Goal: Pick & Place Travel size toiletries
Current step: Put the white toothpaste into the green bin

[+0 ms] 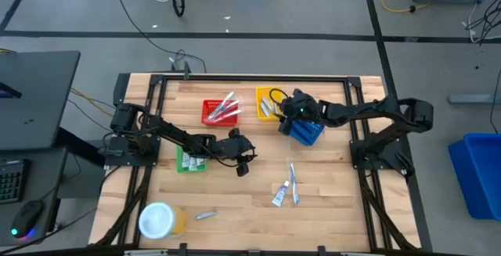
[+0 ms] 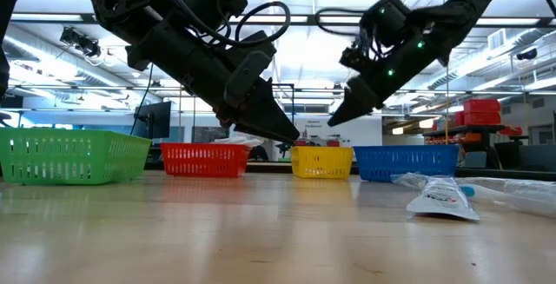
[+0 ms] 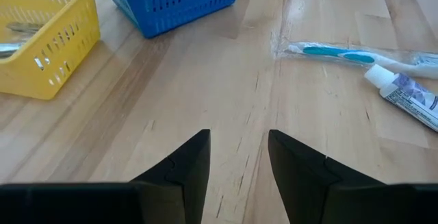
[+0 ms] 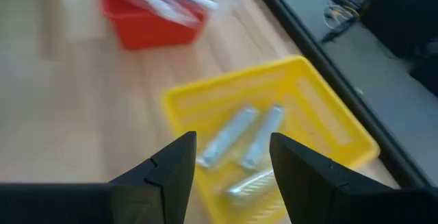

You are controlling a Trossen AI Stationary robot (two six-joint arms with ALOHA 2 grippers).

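My left gripper (image 3: pixel 238 155) hangs open over bare wood near the table's middle (image 1: pixel 244 162), holding nothing. Ahead of it lie a wrapped blue-and-white toothbrush (image 3: pixel 342 53) and a white tube (image 3: pixel 407 94), flat on the table (image 1: pixel 293 179) (image 1: pixel 280 195). A small silver item (image 1: pixel 206 215) lies closer to the near edge. My right gripper (image 4: pixel 233 159) is open and empty above the yellow basket (image 4: pixel 274 114), which holds three silver tubes (image 4: pixel 236 138). The red basket (image 4: pixel 154 18) holds pale toothbrushes.
Four baskets sit on the table: green (image 1: pixel 190 160) under the left arm, red (image 1: pixel 221 113), yellow (image 1: pixel 270 103) and blue (image 1: pixel 305 131) toward the far side. A white-lidded yellowish jar (image 1: pixel 160 221) stands at the near left corner. Bare wood shows between the baskets and the near edge.
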